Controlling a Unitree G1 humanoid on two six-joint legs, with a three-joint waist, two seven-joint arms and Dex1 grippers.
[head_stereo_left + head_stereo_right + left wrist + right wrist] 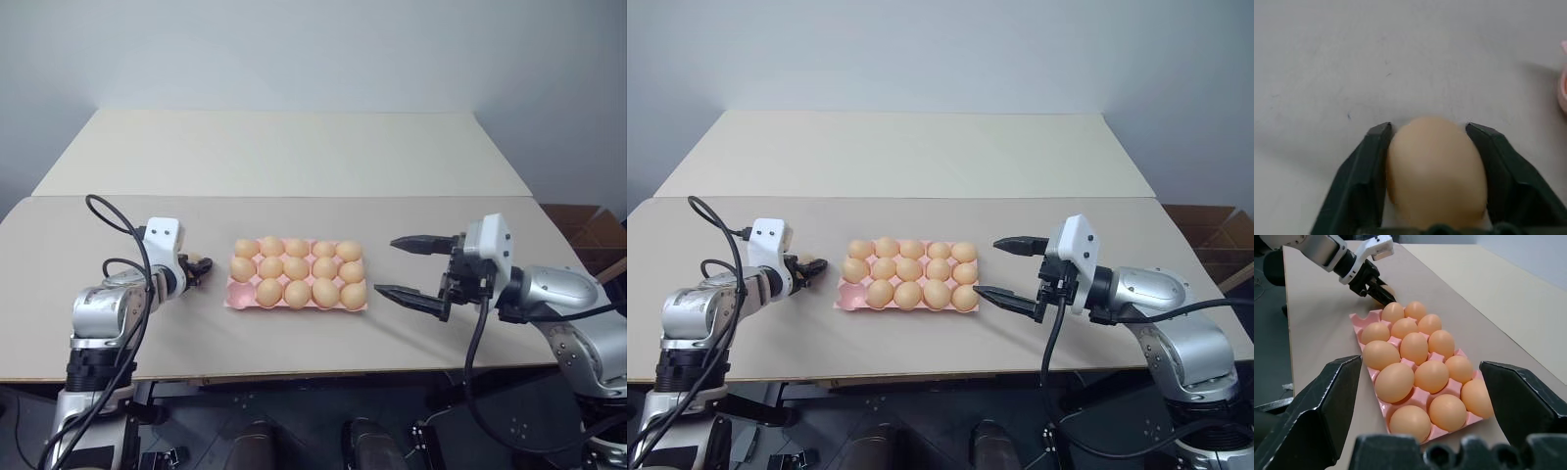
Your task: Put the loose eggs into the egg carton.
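— The left gripper (pixel 1427 147) has its black fingers pressed on both sides of the last loose egg (pixel 1435 171), down on the surface (pixel 118 255) just left of the carton (pixel 236 292)

— Light, smooth, brittle, I'd guess; gripping across the wide middle looks right, but gently. One near-left cup is bare

— The right gripper (pixel 411 266) hangs spread wide beside the carton, carrying nothing

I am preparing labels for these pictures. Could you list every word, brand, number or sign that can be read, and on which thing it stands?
None: no readable text in any view.
The carton is plain pink, without print.
The eggs carry no stamp, nor does the egg in the left gripper.
The right gripper and the table show no markings.
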